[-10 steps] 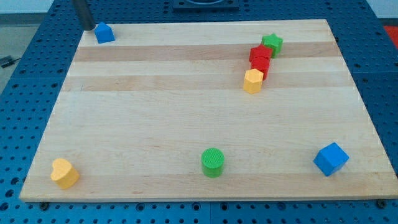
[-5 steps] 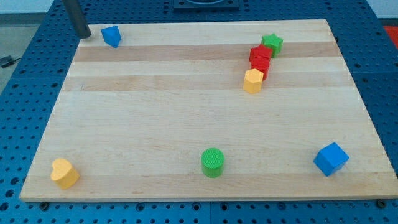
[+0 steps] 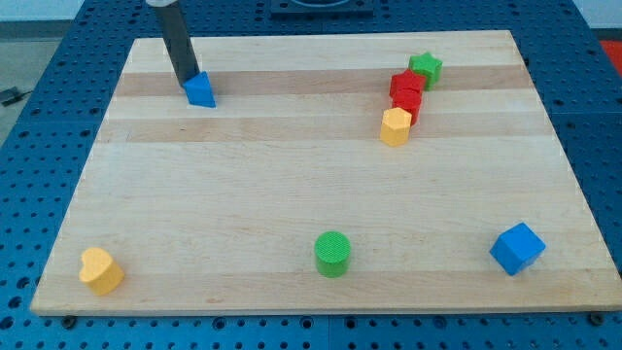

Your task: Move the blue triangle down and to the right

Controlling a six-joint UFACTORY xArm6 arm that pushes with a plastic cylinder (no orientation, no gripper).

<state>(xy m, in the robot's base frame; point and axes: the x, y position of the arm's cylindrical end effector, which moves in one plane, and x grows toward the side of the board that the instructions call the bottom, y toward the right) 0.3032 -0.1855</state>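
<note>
Blue triangle block (image 3: 200, 89) sits near the top left of the pale wooden board (image 3: 292, 194), a small wedge of bright blue plastic with a lighter top face and a darker side turned to the view's bottom. And there's my tip (image 3: 187, 80), the lower end of the straight dark rod, planted right at the block's upper-left edge, touching it or as good as touching. No jaws on this rod, so nothing is clasped: it is bare contact against the block's side, no hold at all.

Over on the view's right, a tight diagonal cluster: green star block (image 3: 425, 67) at the top, two red blocks, one below the other, pressed just below it, their exact shapes hard to make out, and yellow hexagonal block (image 3: 395, 126) touching the lower red one at the lower left. All of that is well apart from the blue triangle.

Along the view's bottom, three loners: yellow heart block (image 3: 100, 269) in the left corner, green cylinder block (image 3: 332, 253) near the middle, and blue cube block (image 3: 516, 248) toward the right. Under the board lies a blue perforated table (image 3: 39, 146).
</note>
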